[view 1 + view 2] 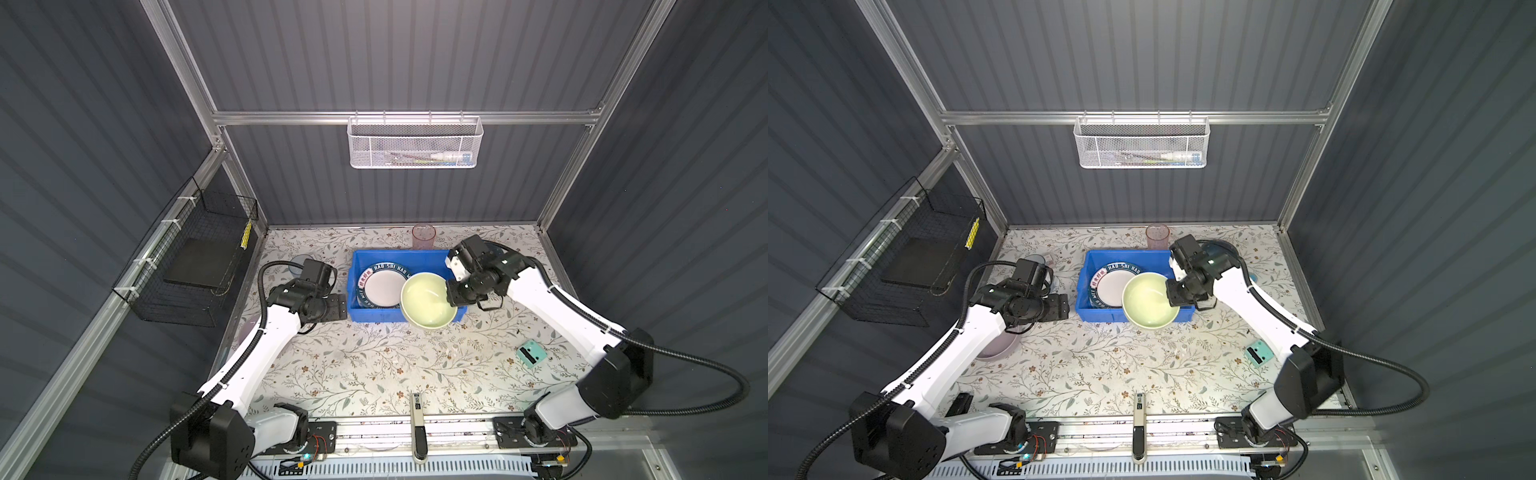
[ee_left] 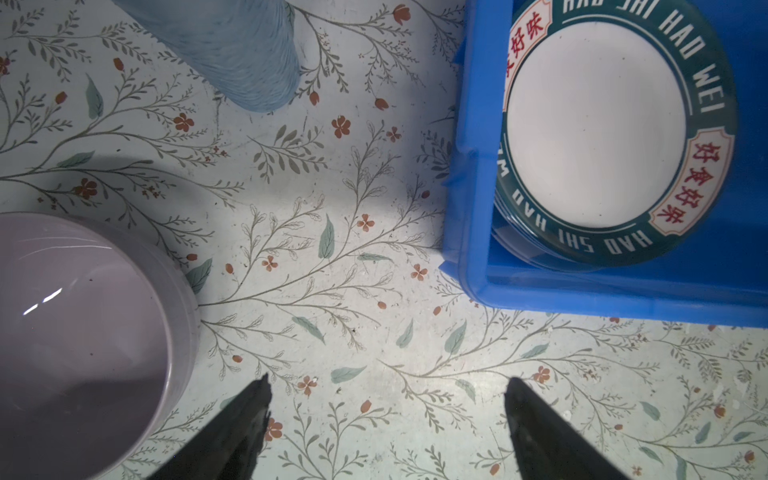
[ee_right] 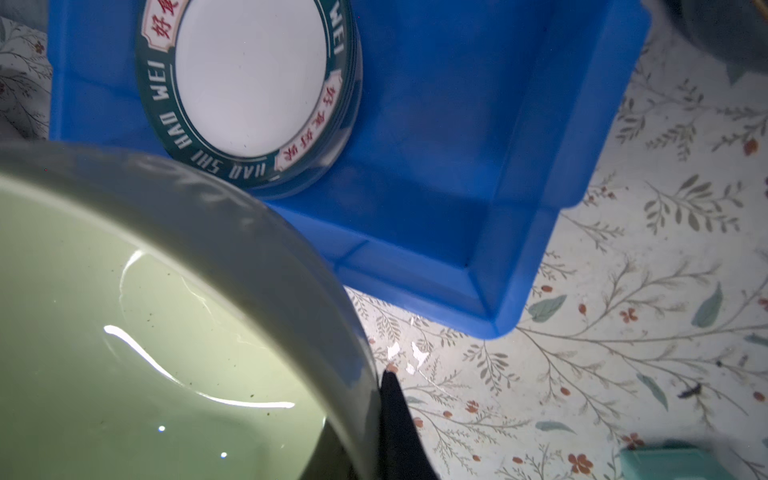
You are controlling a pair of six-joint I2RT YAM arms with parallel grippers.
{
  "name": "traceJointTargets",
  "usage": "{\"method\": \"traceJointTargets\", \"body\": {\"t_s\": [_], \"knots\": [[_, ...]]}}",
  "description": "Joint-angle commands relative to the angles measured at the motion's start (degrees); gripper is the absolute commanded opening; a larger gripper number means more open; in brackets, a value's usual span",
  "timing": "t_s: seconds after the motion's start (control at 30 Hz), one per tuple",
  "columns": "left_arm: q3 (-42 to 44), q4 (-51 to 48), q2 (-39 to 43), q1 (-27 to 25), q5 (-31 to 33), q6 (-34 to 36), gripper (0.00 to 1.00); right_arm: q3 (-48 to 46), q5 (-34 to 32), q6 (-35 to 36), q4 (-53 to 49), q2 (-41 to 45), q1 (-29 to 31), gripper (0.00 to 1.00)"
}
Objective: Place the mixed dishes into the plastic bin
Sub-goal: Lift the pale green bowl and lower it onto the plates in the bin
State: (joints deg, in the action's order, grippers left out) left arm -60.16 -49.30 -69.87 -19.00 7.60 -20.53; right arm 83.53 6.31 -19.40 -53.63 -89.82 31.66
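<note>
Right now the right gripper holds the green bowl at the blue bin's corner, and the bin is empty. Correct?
No: the bin holds a lettered plate, clear in the right wrist view. The right gripper does hold the bowl there.

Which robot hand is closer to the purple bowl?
Left. The left gripper hangs open just beside the purple bowl; the right gripper is at the blue bin's right corner, pinching the pale green bowl.
</note>
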Motion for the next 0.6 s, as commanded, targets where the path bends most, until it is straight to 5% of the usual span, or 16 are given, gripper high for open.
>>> {"method": "traceJointTargets", "body": {"t_s": [0.0, 0.57], "knots": [[0.78, -0.53, 2.18, 0.37, 2.03, 0.66, 0.93, 7.72, 2.39, 0.15, 2.67, -3.93, 0.28, 0.02], [3.16, 0.35, 4.35, 0.37, 4.15, 1.66, 0.97, 40.17, 1.76, -2.60, -2.64, -33.10, 1.40, 0.00]]}}
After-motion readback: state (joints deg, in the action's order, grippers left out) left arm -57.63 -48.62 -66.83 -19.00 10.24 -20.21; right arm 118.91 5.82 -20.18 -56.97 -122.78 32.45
